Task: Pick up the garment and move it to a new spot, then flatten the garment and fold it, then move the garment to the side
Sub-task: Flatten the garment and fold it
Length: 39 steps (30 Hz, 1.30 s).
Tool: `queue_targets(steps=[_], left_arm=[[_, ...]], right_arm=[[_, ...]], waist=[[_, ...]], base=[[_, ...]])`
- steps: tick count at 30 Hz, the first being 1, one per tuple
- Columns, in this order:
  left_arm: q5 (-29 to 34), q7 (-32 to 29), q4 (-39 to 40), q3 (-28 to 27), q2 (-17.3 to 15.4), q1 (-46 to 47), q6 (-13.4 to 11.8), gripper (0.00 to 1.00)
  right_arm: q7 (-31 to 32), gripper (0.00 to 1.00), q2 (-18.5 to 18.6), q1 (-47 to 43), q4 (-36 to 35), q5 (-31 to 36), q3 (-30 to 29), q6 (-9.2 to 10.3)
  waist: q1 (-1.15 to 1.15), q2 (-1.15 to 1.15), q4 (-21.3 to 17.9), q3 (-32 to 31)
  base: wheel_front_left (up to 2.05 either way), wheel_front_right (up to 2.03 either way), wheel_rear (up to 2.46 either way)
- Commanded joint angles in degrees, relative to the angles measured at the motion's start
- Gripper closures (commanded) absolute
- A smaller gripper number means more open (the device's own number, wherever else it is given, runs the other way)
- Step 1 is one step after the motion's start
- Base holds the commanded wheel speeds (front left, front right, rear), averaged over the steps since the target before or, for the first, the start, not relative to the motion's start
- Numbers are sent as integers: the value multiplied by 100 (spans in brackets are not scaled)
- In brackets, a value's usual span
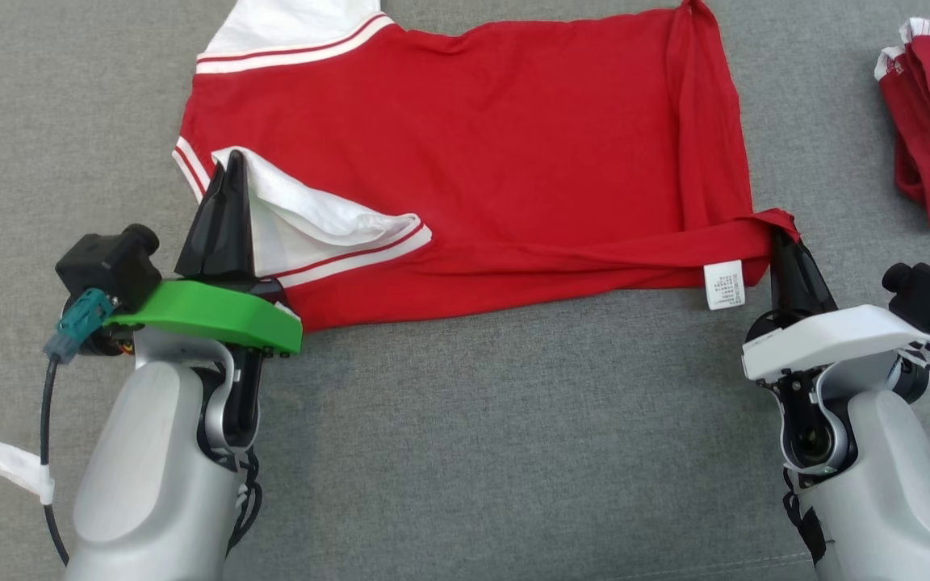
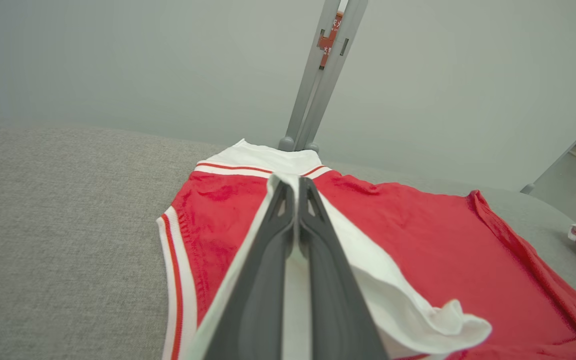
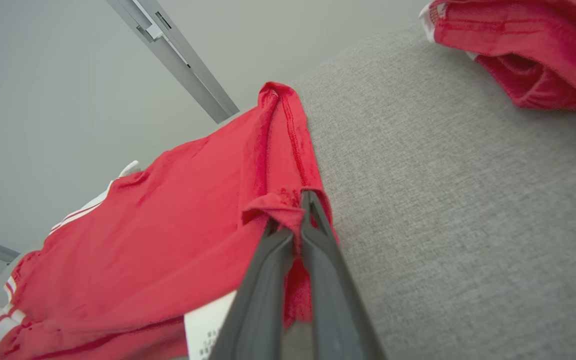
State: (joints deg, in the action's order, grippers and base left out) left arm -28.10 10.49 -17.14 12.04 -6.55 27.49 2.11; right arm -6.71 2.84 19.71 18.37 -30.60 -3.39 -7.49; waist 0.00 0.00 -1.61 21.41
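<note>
Head view: the red T-shirt (image 1: pixel 473 161) lies spread on grey cloth (image 1: pixel 465 444), just ahead of the left gripper (image 1: pixel 233 165) and right gripper (image 1: pixel 784 246).
Left wrist view: the left gripper's fingers are pinched together on the white sleeve (image 2: pixel 393 295).
Right wrist view: the right gripper's fingers are clamped on the hem corner (image 3: pixel 273 205), with folded red garments (image 3: pixel 518 50) beyond to the right.

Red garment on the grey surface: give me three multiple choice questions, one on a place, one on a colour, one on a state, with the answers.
1. Where is the white care label?
A. on the near edge, beside the right pincer
B. at the collar
C. at the far edge

2. What colour is the sleeve in the left pincer?
A. blue
B. white
C. black

3. How is the right pincer?
A. open
B. shut on nothing
C. shut on a corner of the garment

Answers:
1 A, the label hangs just beside that pincer's tips.
2 B, white cloth sits in its grip.
3 C, red cloth is pinched in the closed pincer.
</note>
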Motion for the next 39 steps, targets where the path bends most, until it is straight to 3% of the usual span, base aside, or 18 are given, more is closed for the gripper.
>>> queue_targets(steps=[1, 17, 18, 19, 20, 21, 22, 23, 29, 39], left_arm=[[7, 82, -141, -34, -22, 186, 43, 100], [336, 471, -1096, -231, -22, 1163, 162, 100], [374, 470, -1122, -260, -16, 1227, 173, 100], [423, 472, -1113, -289, -11, 1276, 179, 100], [470, 473, -1112, -323, 0, 1307, 193, 100], [509, 473, -1129, -341, 18, 1319, 200, 100], [587, 474, -1132, -331, 32, 1337, 228, 71], [623, 474, -1126, -305, 49, 1346, 263, 0], [701, 472, -882, -358, 198, 1071, 422, 0], [608, 472, -281, -468, 306, -69, 463, 0]], right_arm=[[-78, 100, 15, 122, 96, 14, -23, 0], [-352, 100, 11, 875, 729, 130, 374, 0], [-324, 75, 12, 916, 763, 150, 425, 0], [-304, 58, 13, 932, 793, 173, 465, 0], [-313, 0, 12, 958, 810, 199, 498, 0], [-329, 0, 15, 976, 820, 219, 505, 0], [-343, 0, 15, 988, 822, 257, 516, 0], [-360, 0, 14, 991, 807, 287, 524, 0], [-419, 0, 13, 674, 465, 566, 398, 0], [-126, 0, 12, -282, -995, 1271, -34, 0]], waist=[[0, 0, -89, 118], [0, 0, -157, 321], [0, 0, -156, 326], [0, 0, -155, 328], [0, 0, -154, 329], [0, 0, -153, 327], [0, 0, -151, 322], [0, 0, -150, 315], [0, 0, -107, 196], [0, 0, 6, -188]], base=[[0, 0, 0], [0, 0, 0], [0, 0, 0], [0, 0, 0], [0, 0, 0], [0, 0, 0], [0, 0, 0], [0, 0, 0], [0, 0, 0], [0, 0, 0]])
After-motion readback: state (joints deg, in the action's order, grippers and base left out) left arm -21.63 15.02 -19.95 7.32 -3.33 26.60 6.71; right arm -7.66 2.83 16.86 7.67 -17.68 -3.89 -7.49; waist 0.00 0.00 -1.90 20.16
